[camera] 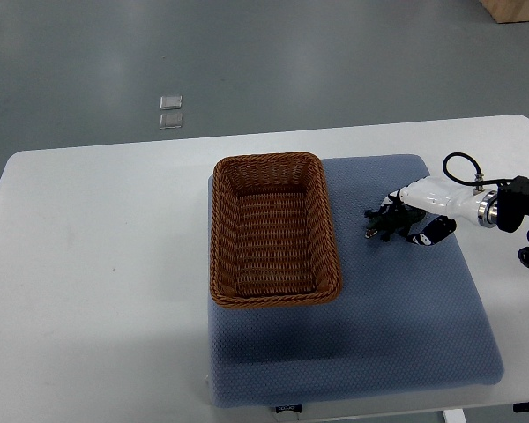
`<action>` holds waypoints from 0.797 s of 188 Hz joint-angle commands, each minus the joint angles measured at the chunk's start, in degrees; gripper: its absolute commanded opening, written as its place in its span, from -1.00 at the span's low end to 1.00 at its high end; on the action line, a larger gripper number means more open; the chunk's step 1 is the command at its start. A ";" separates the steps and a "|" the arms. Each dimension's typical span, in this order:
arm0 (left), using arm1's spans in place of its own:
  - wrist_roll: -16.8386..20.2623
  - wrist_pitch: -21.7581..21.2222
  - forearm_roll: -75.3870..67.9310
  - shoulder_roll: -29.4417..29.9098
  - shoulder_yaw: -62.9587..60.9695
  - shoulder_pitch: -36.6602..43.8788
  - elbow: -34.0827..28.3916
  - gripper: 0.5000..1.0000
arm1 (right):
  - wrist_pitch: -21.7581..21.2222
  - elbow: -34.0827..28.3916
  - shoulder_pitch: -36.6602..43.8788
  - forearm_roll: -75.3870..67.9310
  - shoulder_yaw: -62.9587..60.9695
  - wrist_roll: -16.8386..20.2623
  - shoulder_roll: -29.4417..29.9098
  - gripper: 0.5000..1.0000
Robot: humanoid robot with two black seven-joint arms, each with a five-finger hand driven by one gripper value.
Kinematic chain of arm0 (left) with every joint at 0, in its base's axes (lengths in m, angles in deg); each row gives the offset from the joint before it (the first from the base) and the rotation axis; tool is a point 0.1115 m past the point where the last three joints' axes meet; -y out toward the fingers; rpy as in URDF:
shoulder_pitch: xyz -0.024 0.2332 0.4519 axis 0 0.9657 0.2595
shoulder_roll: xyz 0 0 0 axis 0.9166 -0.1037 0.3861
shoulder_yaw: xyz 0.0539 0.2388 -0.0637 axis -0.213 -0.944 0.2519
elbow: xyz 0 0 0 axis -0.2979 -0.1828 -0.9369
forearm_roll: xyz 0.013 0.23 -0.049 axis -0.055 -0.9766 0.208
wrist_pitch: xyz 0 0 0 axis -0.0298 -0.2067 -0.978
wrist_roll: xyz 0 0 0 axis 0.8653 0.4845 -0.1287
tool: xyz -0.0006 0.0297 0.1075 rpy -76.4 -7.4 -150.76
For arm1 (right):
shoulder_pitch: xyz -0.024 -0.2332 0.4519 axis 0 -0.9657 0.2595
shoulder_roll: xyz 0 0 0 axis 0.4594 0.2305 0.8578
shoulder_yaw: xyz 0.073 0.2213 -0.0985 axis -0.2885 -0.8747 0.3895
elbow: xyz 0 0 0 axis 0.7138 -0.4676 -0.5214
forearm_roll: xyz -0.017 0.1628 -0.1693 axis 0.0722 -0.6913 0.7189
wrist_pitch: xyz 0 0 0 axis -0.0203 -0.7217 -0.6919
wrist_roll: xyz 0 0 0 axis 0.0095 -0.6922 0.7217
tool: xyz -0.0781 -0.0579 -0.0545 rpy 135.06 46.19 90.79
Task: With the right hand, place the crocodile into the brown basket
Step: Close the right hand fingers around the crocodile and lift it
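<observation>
1. Right hand [406, 216] enters from the right edge and hangs over the right half of the blue cushion [397, 326], well apart from the brown wicker basket [331, 231]. Its dark forward end points toward the basket. The hand is partly open, its fingers on either side of the crocodile.
2. We can make out the crocodile as a separate shape. It is not in the basket, and nothing else lies loose on the cushion or the white table [97, 264]. We judge that it sits at or under the hand's dark forward end.
3. Nearest us, the front of the cushion is bare.
4. Farther in, the basket stands upright and empty on the left part of the cushion, its long side running away from us.
5. Beyond the hand, a black cable loop [458, 163] rises from the wrist.
6. Farthest, two small clear squares [170, 112] lie on the grey floor.
7. Hazards, as we judge them:
   - An insecure hold would drop the crocodile onto the cushion short of the basket.
   - Too low a path would strike the basket's right wall, and the basket may slide or tip on the soft cushion.
   - Releasing above the rim rather than the interior would let the toy fall outside.
</observation>
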 commanded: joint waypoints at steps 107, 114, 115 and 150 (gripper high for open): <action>0.00 -0.01 0.00 0.00 0.00 0.02 0.00 1.00 | 2.67 1.23 0.42 -0.18 0.09 0.00 -0.09 -1.00; 0.00 -0.01 0.00 0.00 0.00 0.02 0.00 1.00 | 2.94 1.23 0.42 -0.18 0.09 0.00 -0.17 -1.00; 0.00 -0.01 0.00 0.00 0.00 0.02 0.00 1.00 | 2.94 1.23 0.42 -0.18 0.09 0.00 -0.17 -1.00; 0.00 -0.01 0.00 0.00 0.00 0.02 0.00 1.00 | 3.73 1.23 0.59 -0.62 -0.44 -0.09 -0.61 -1.00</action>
